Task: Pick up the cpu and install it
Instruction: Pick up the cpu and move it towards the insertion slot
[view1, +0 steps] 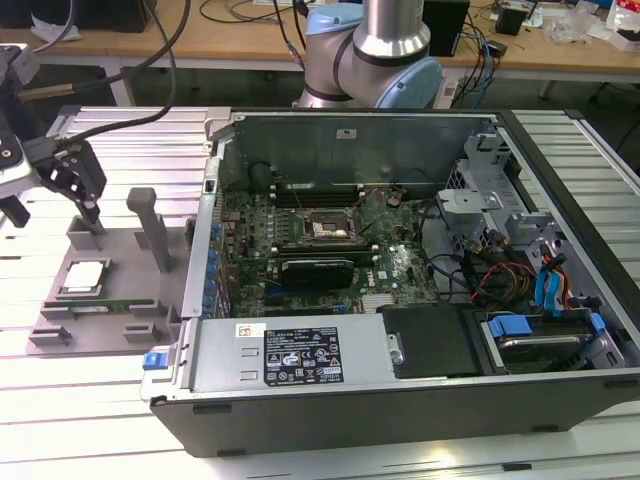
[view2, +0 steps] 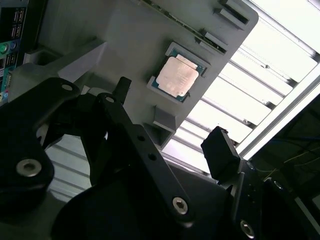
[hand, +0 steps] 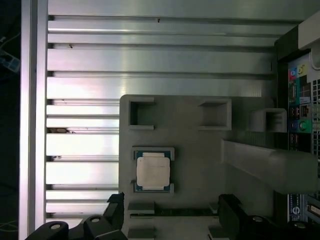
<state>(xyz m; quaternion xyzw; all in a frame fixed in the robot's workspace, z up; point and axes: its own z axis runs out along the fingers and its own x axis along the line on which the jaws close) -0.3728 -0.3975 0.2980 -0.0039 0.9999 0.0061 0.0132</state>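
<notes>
cpu (hand: 153, 171): resting in grey holder (hand: 200, 160), not lifted.
fingers (view2: 220, 149): spread wide, empty, near the cpu.
socket (view1: 326, 229): looks unfilled; install remains.

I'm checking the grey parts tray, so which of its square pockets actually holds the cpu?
The corner-bracketed pocket holds the cpu; the walled pockets elsewhere on the grey tray are empty.

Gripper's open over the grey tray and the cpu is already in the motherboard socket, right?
Not quite. The gripper is open over the tray, but the cpu lies in its pocket on that tray, not in the socket. The first wrist view shows this.
</notes>
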